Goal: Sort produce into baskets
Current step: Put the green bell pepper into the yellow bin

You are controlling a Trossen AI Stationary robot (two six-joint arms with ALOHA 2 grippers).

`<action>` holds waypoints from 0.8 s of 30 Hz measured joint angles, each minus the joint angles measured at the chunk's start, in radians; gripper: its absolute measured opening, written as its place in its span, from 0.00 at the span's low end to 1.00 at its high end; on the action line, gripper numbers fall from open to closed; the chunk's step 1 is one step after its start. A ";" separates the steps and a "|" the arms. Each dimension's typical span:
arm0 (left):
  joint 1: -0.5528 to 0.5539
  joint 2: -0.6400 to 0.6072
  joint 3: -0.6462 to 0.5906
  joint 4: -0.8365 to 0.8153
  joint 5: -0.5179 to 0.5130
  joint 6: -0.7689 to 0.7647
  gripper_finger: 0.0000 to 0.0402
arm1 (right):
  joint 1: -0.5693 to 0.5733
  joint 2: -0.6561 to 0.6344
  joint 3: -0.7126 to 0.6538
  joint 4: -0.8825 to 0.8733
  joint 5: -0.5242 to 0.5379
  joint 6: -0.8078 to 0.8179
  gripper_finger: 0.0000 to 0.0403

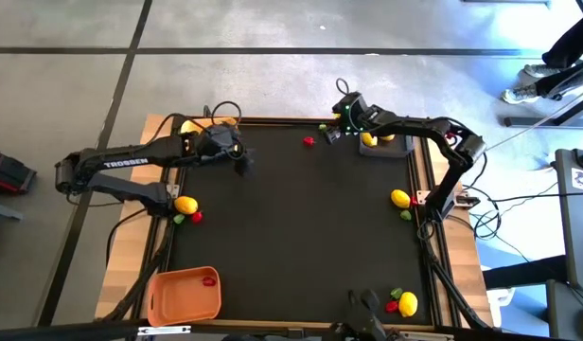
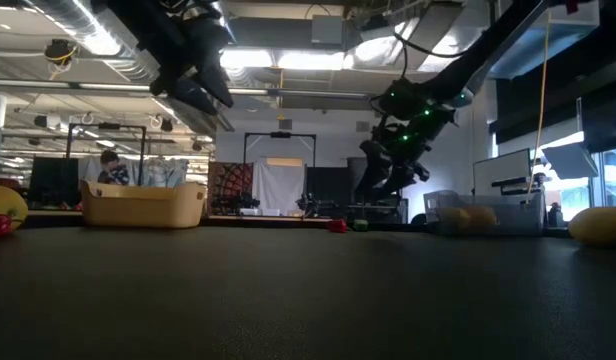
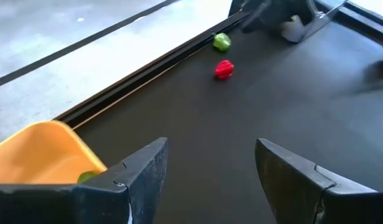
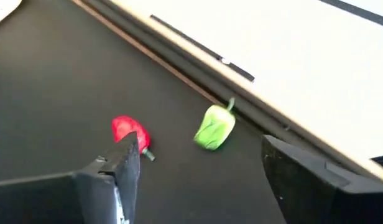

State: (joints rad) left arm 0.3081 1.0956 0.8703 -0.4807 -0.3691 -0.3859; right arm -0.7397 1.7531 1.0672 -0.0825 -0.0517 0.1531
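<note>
Green pepper (image 4: pixel 214 127), small with curled stem, lies before wide-open, empty right gripper (image 4: pixel 198 171).

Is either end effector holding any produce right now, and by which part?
Neither. The left end effector and right end effector both stand open and empty; the green pepper lies untouched on the table.

Dim, backlit low view under glaring ceiling lights; motion-blurred wrist views
</note>
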 joint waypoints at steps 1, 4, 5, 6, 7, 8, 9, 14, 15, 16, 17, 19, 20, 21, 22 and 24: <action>-0.006 0.009 0.000 0.012 0.000 0.000 0.59 | -0.006 0.000 0.000 0.008 -0.001 0.002 0.64; -0.018 0.038 0.000 0.033 0.000 0.000 0.59 | -0.016 0.000 0.000 0.014 -0.001 0.002 0.61; -0.022 0.048 0.000 0.035 0.000 0.000 0.59 | -0.017 0.000 0.000 0.014 0.000 0.002 0.61; -0.022 0.059 0.000 0.036 0.000 0.002 0.59 | -0.021 0.000 0.000 0.013 0.001 0.002 0.60; -0.025 0.067 0.000 0.036 0.000 0.006 0.59 | -0.021 0.000 0.006 0.004 0.006 0.003 0.60; -0.027 0.077 0.000 0.039 0.000 0.012 0.59 | -0.020 0.000 0.015 -0.010 0.006 0.002 0.59; -0.030 0.085 0.000 0.050 0.000 0.020 0.59 | -0.020 0.000 0.028 -0.026 0.007 0.002 0.59; -0.039 0.111 0.000 0.093 0.000 0.029 0.59 | -0.019 0.011 0.134 -0.143 0.026 0.004 0.59; -0.040 0.112 0.000 0.093 0.000 0.030 0.59 | -0.019 0.018 0.158 -0.165 0.034 0.004 0.59; -0.040 0.112 0.000 0.097 0.000 0.031 0.59 | -0.020 0.026 0.179 -0.194 0.038 0.004 0.59; -0.041 0.112 0.000 0.108 0.000 0.035 0.59 | -0.020 0.038 0.202 -0.223 0.043 0.004 0.59; -0.041 0.110 0.000 0.110 0.000 0.038 0.59 | -0.020 0.069 0.245 -0.264 0.045 0.004 0.59; -0.041 0.110 0.000 0.108 0.000 0.037 0.59 | -0.020 0.087 0.265 -0.292 0.045 0.004 0.59; -0.041 0.109 0.000 0.110 0.000 0.038 0.59 | -0.020 0.105 0.284 -0.311 0.045 0.005 0.59; -0.041 0.109 0.000 0.110 0.000 0.038 0.59 | -0.020 0.123 0.301 -0.321 0.045 0.009 0.59; -0.042 0.109 0.000 0.110 0.000 0.038 0.59 | -0.020 0.157 0.322 -0.351 0.045 0.024 0.59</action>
State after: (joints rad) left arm 0.2665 1.2049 0.8703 -0.3710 -0.3694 -0.3481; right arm -0.7593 1.9096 1.3894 -0.4338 -0.0067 0.1768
